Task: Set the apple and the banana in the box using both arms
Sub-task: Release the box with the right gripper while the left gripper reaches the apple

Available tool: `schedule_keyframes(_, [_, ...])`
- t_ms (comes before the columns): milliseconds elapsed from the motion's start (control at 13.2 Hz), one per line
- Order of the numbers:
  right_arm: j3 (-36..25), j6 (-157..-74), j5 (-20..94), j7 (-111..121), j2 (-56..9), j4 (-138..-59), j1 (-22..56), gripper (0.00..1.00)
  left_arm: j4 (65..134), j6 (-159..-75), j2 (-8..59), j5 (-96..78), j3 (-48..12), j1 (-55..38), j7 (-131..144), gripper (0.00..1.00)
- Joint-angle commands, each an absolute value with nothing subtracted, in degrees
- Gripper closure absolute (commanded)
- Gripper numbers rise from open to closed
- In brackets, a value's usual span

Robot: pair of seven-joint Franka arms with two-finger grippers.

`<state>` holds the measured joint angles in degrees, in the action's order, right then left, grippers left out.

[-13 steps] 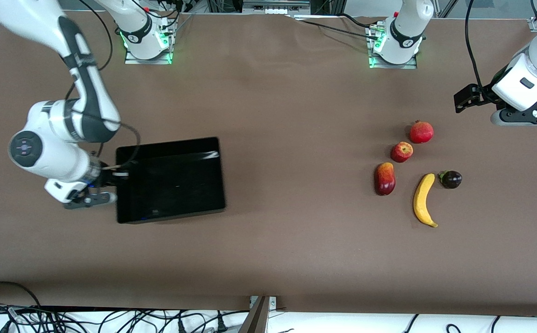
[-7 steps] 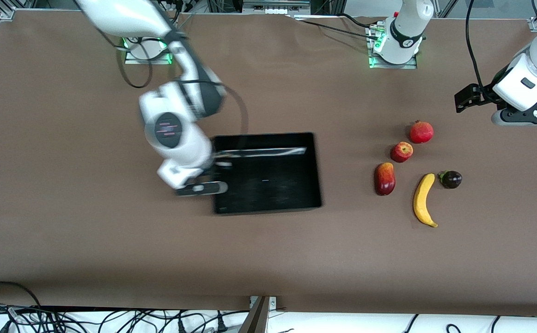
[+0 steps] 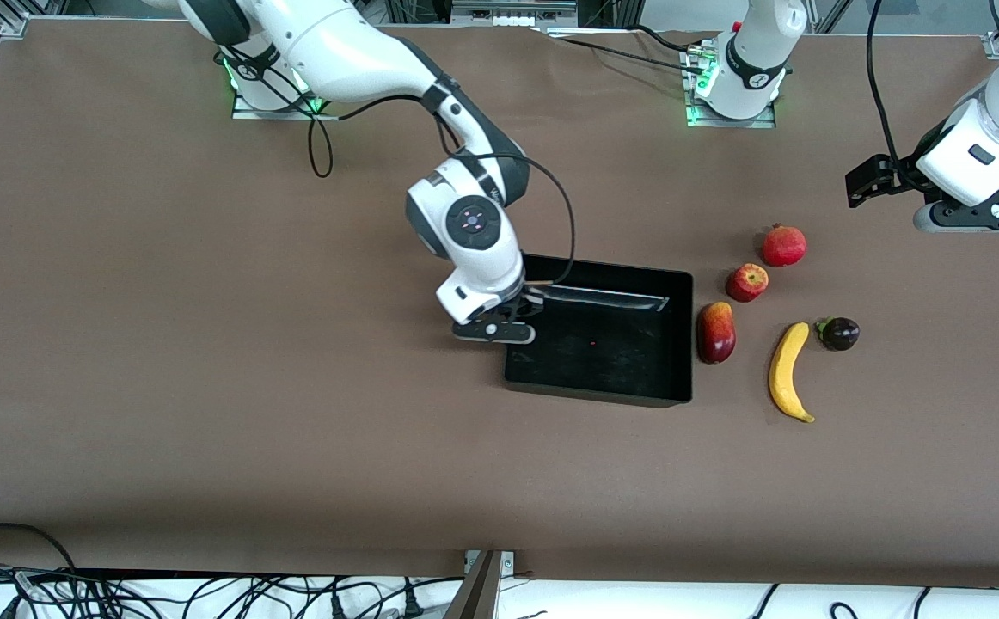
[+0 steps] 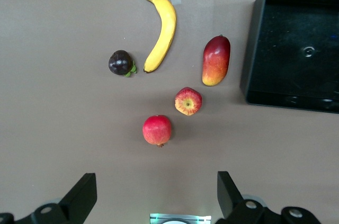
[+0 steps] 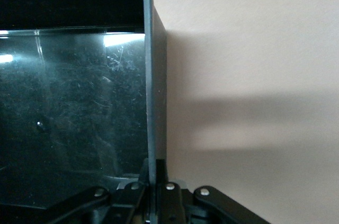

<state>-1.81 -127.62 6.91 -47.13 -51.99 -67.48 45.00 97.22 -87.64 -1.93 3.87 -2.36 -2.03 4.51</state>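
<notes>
The black box (image 3: 596,398) lies mid-table, its end wall close beside the mango-like fruit. My right gripper (image 3: 517,315) is shut on the box's wall at the end toward the right arm; the right wrist view shows the wall (image 5: 151,91) pinched between the right gripper's (image 5: 157,181) jaws. The apple (image 3: 747,282) and the banana (image 3: 788,371) lie on the table toward the left arm's end. My left gripper (image 3: 867,182) hangs open and empty over the table there; its wrist view shows the apple (image 4: 188,101), banana (image 4: 161,30) and box (image 4: 252,44) below the left gripper (image 4: 153,197).
A red pomegranate (image 3: 784,245) lies farther from the front camera than the apple. A red-yellow mango-like fruit (image 3: 715,332) lies beside the box. A dark purple round fruit (image 3: 839,333) lies beside the banana. Cables run along the table's near edge.
My right gripper has carried the box across the table from the right arm's end to beside the fruits. The left arm has stayed in place.
</notes>
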Motion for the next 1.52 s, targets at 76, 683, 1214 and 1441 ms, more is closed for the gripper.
schedule_keyframes(76, [-2.64,-129.63,8.26,-50.27,-52.65,-65.04,46.31,1.0,95.98,-86.22,-1.67,1.93,-2.37,-1.76,3.25,0.0])
schedule_keyframes(683, [-5.0,-128.6,7.47,-50.45,-50.29,-65.22,46.93,0.0,105.25,-94.17,6.86,2.9,-2.64,-1.58,-0.44,0.0])
schedule_keyframes(1214, [-6.15,-116.47,7.82,-39.03,-38.86,-65.74,38.25,0.0,133.65,-134.16,5.27,2.99,-2.72,-0.61,-0.18,0.0])
schedule_keyframes(1441, [-6.85,-107.43,7.56,-33.77,-32.28,-69.68,35.69,0.0,137.54,-143.85,9.04,2.99,-2.81,-0.97,0.17,0.0])
